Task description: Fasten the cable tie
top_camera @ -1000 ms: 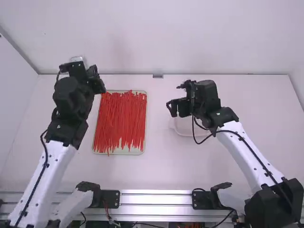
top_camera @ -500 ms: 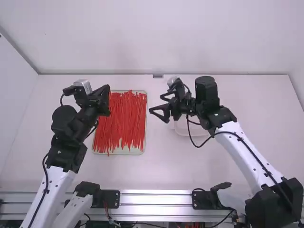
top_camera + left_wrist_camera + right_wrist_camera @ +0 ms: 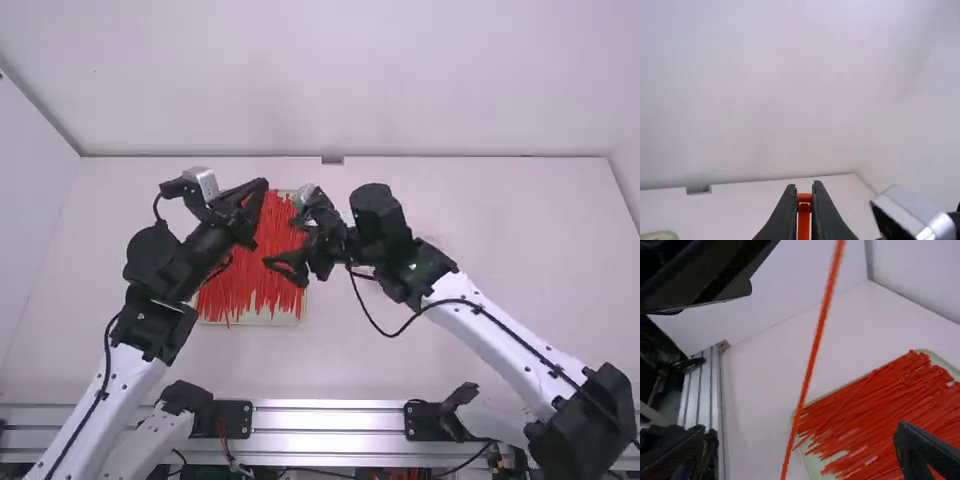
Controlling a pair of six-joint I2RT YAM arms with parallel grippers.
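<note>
the left fingers are clenching one red cable tie, dangling it above the tray of spares; the right fingers are gaping beside it and, i reckon, should be closing on the loose tail slowly, without twisting.

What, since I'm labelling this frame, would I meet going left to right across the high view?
Left arm's large black joint → left arm's black two-finger gripper → right arm's black two-finger gripper → small grey bracket at the table's far edge → right arm's black lower joint.
</note>
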